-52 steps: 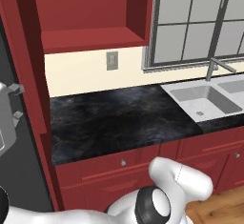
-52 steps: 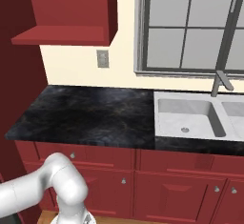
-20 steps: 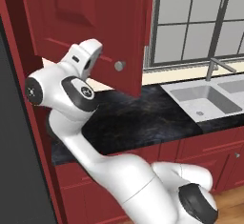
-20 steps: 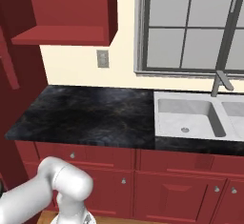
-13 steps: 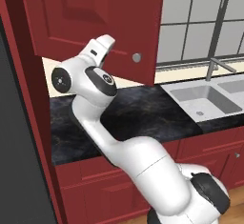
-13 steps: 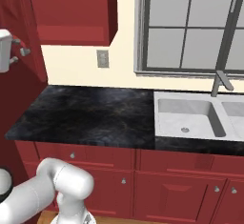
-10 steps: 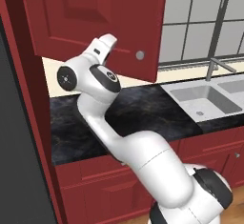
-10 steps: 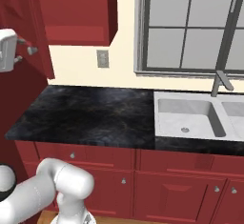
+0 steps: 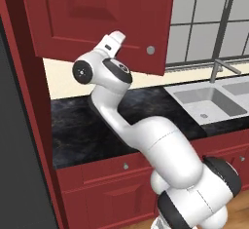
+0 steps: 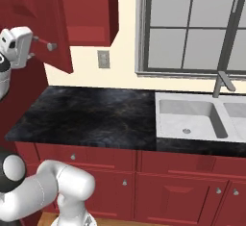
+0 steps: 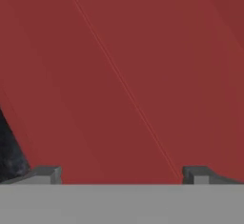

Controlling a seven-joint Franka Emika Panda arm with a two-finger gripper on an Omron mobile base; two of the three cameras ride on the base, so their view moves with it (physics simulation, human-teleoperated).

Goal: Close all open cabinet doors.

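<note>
Fingertips of the hand (image 11: 121, 173) are seen at the bottom of the hand view, spread wide apart with nothing between them. Red wood of the cabinet door (image 9: 97, 21) is seen very close in front of them, and whether the tips touch it cannot be told.

From the left base view the door is seen face on, hanging high over the tabletop (image 9: 87, 121), with its silver knob (image 9: 151, 50) near the lower right corner. The top of the door is cut off by the picture edge. The white end of the arm is raised against the lower part of the door, and the fingers are hidden behind it.

From the right base view the same door (image 10: 43, 13) is seen from the side, swung out at a slant from the cabinet, so it is not shut. The knob (image 10: 50, 46) sticks out beside the white hand block.

The tabletop is black and speckled. A grey sink (image 10: 190, 117) with a tap (image 10: 222, 83) is set in it on the right, under a big window (image 10: 192, 25). Red drawer fronts (image 10: 86, 158) with small knobs run below.
</note>
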